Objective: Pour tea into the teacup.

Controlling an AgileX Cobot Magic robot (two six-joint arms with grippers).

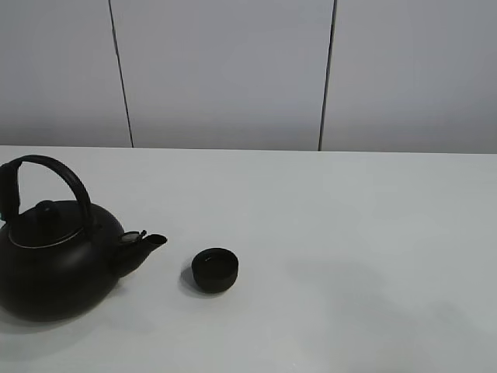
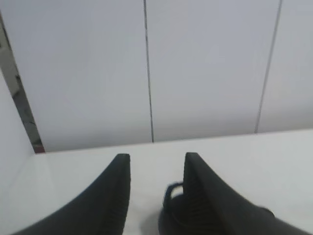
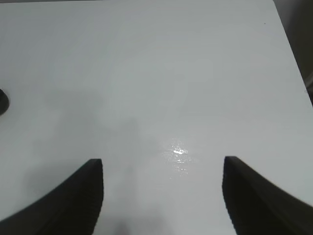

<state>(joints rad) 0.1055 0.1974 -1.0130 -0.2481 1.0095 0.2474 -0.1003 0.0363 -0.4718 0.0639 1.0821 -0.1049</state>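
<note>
Low on the left of the exterior high view, a big round matte black kettle (image 1: 54, 268) with an arched handle stands upright on the pale grey table (image 1: 349, 233), its short spout (image 1: 147, 245) pointing toward the middle. Just beside the spout tip, apart from it, sits the small round matte black teacup (image 1: 215, 269), low and bowl-shaped with no handle, upright on the table with its mouth up. What is in the cup cannot be told. Neither arm shows in this view.

From the left wrist camera, the left gripper (image 2: 157, 157) shows 2 dark ribbed fingers (image 2: 117, 196) with a plain gap between them; bare table shows through that gap and nothing sits in it, so they stand partly open. Behind the other finger a dark rounded shape with a curved loop (image 2: 171, 193) peeks out, blurred, probably part of the kettle, though I cannot tell which part.

From the right wrist camera, the right gripper (image 3: 163, 160) has its 2 dark fingers (image 3: 73, 196) spread wide over bare table, holding nothing. A bright glint (image 3: 178, 152) lies on the table surface between them, and a sliver of a dark object (image 3: 2, 102) shows at the picture's edge.

Behind the table stands a light panelled wall (image 1: 233, 70) with 2 thin dark seams.
</note>
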